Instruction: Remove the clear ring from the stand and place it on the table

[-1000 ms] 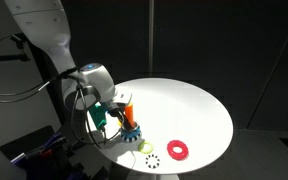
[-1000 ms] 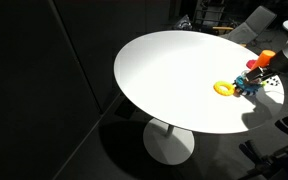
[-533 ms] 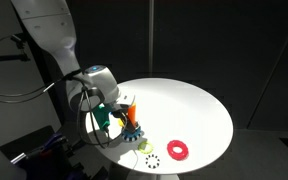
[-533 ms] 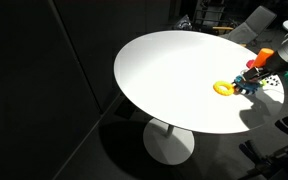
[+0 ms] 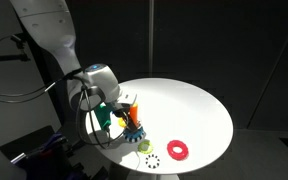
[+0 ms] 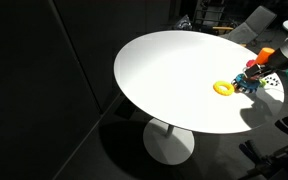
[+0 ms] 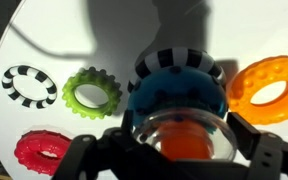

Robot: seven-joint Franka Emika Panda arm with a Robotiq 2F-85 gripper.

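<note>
In the wrist view the clear ring shows as a glassy band around the orange peg of the stand. It sits over a blue ring and a black-and-white striped ring. My gripper is closed on the clear ring, one dark finger on each side. In both exterior views my gripper hangs over the stand near the edge of the white table. The clear ring is too faint to see there.
Loose rings lie on the table around the stand: a green toothed ring, a black-and-white toothed ring, a red ring and a yellow-orange ring. The room around the table is dark.
My arm has shifted only slightly over the stand. The loose rings have not moved.
</note>
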